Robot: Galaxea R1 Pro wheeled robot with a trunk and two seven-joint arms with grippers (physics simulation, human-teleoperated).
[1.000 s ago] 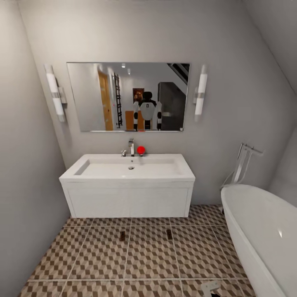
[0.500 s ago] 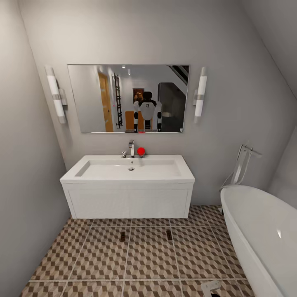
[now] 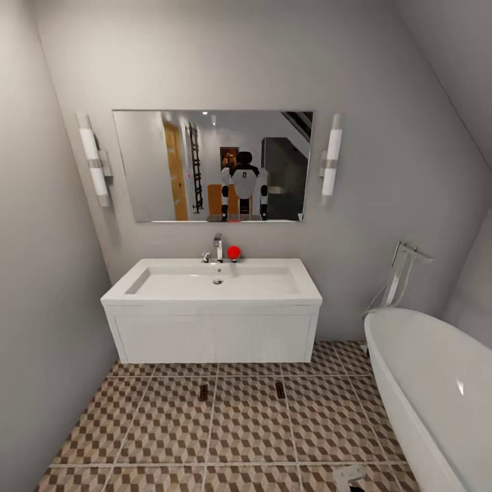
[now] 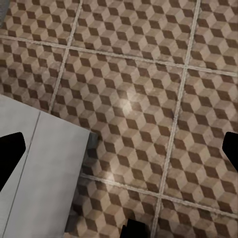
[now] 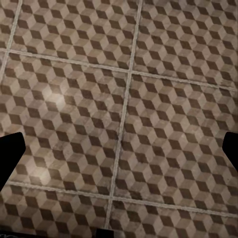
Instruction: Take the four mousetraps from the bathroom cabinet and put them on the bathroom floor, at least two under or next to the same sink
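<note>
Mousetraps — two small dark shapes, too small to make out in detail — lie on the bathroom floor [image 3: 246,424] in the head view, one [image 3: 203,391] and another [image 3: 280,389] just in front of the white sink vanity [image 3: 213,321], well apart from each other. Above the basin hangs a mirror [image 3: 212,165] showing the robot's reflection, with a tap and a red round object [image 3: 234,252] on the basin's back edge. A white bathtub [image 3: 430,389] is cut off at the right, and a pale part at the bottom edge is too cropped to identify.

In the left wrist view the left gripper [image 4: 119,153] stands released, its dark fingertips [image 4: 10,153] wide apart at the frame's sides over cube-pattern tile and a grey-white panel [image 4: 37,173].

In the right wrist view the right gripper [image 5: 119,151] is likewise spread, holding nothing — fingertips [image 5: 10,151] barely in frame.
</note>
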